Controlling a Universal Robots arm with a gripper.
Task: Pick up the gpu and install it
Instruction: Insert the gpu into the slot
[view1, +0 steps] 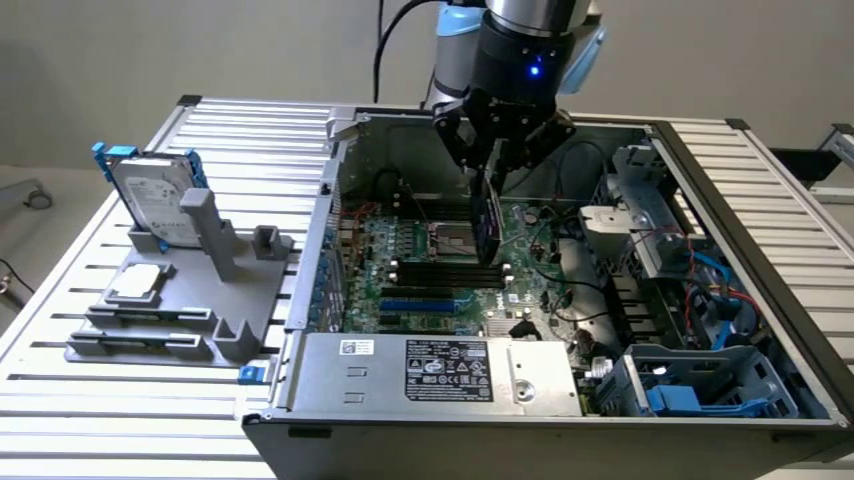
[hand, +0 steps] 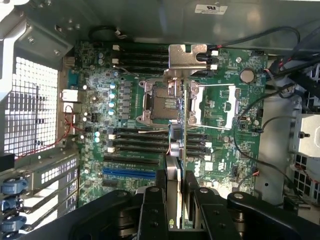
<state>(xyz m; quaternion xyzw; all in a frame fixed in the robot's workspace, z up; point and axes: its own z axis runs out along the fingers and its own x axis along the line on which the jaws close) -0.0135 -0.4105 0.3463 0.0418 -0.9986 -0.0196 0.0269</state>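
My gripper (view1: 497, 165) hangs inside the open computer case (view1: 334, 190), shut on the gpu (view1: 489, 225). The card hangs upright and edge-on below the fingers, over the middle of the green motherboard (view1: 400, 260), close to the processor socket (view1: 447, 238). In the wrist view the gpu (hand: 181, 145) shows as a thin vertical edge running from between my fingers (hand: 155, 200) to its silver bracket (hand: 187, 55). It crosses the black memory slots (hand: 135, 142) and the socket (hand: 160, 102). Whether the card touches the board I cannot tell.
A silver hard drive with a blue frame (view1: 147, 195) stands on a grey fixture (view1: 174, 310) at the exterior view's left. A power supply box (view1: 447, 370) fills the case's near side. Cables and a drive cage (view1: 707, 385) crowd its right. A blue expansion slot (hand: 129, 175) lies on the board.
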